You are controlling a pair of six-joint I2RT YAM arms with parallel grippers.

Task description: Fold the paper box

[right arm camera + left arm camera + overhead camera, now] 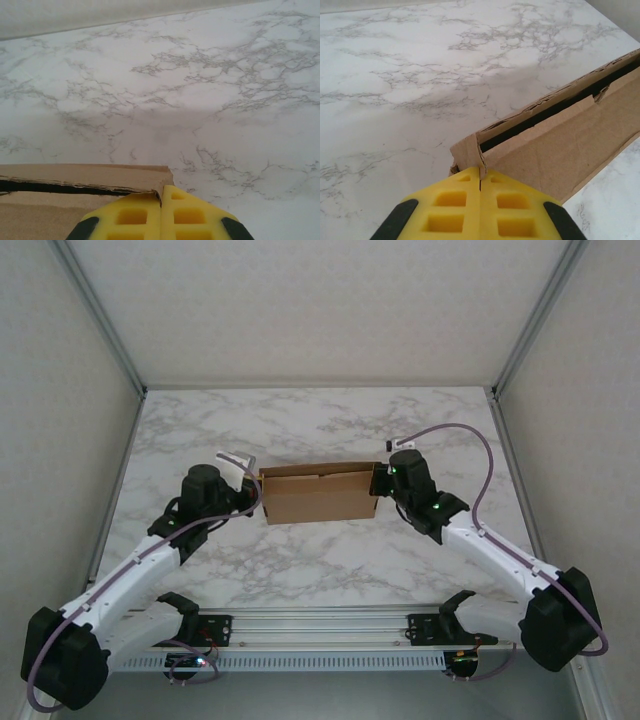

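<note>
1. With its yellow fingers pressed flat together, my left tool [480,174] is clamped on a corner of the paper box [560,145]. A thin cardboard edge runs down into the seam between the pads.
2. My right tool [161,192] is closed the same way. Its two yellow fingers meet on the end of the box's upper edge, which runs off to the left in that wrist view.
3. From above, my left tool sits at the box's left end and my right tool at its right end. The brown rectangle lies between them, long side across, near the middle of the desk [330,425].
4. The top view gives the box's whole outline, with a darker strip along its far edge. It does not resolve my fingertips.
5. The wrist views give the close detail:
   - the cardboard rim is rough and frayed;
   - a narrow dark slit runs along under the top edge;
   - on the left side, a plain panel carries faint creases and a small notch.
6. That slit is black, so I cannot tell what is inside the box.
7. The desk around it is white marble with grey veins. I cannot tell whether the box's underside touches it.
</note>
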